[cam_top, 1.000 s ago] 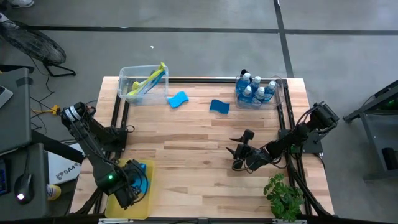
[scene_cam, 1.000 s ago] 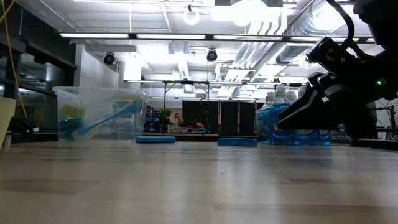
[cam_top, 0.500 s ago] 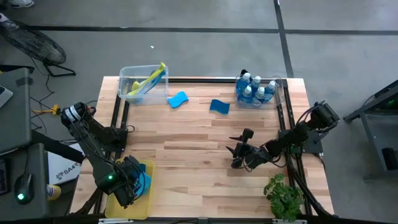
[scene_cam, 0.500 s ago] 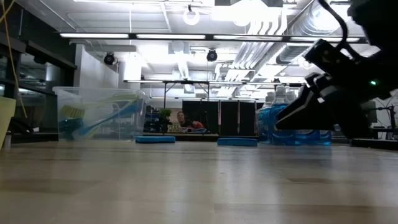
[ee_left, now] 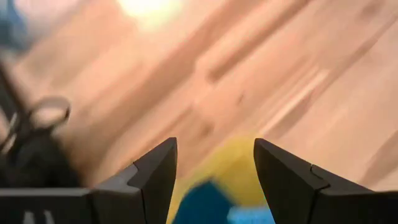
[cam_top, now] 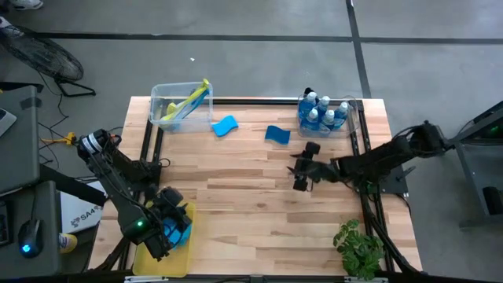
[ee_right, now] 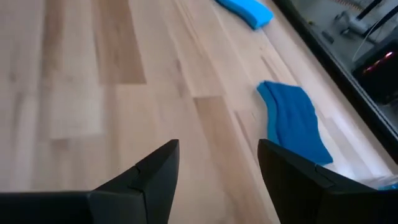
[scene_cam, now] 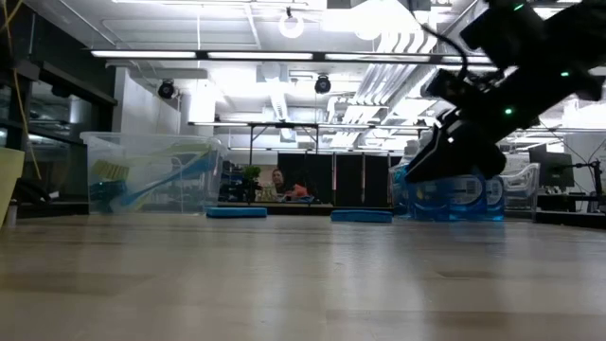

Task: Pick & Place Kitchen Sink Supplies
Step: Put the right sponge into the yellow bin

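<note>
In the high view two flat blue sponges [cam_top: 225, 125] [cam_top: 277, 134] lie flat on the wood near the far edge. Blue soap bottles [cam_top: 322, 112] stand in a clear bin at the far right. Yellow-green brushes [cam_top: 185, 102] lean in a clear bin at the far left. My right gripper [cam_top: 297, 167] is open above the table, short of the nearer sponge [ee_right: 295, 121]. My left gripper [cam_top: 171, 222] is open over the yellow tray [cam_top: 161, 256], where a blue sponge [ee_left: 205, 205] lies below and between its fingers.
A potted plant [cam_top: 357, 248] stands at the near right corner. Dark frame rails [cam_top: 357, 157] run along the table's left and right sides. Bare wood lies between the two arms. In the low view a person shows far off in the room [scene_cam: 280, 182].
My right gripper has swung from the near right part of the table toward the far edge and has risen, coming closer to the sponges and the bottle bin, still open. My left gripper has shifted slightly over the yellow tray.
</note>
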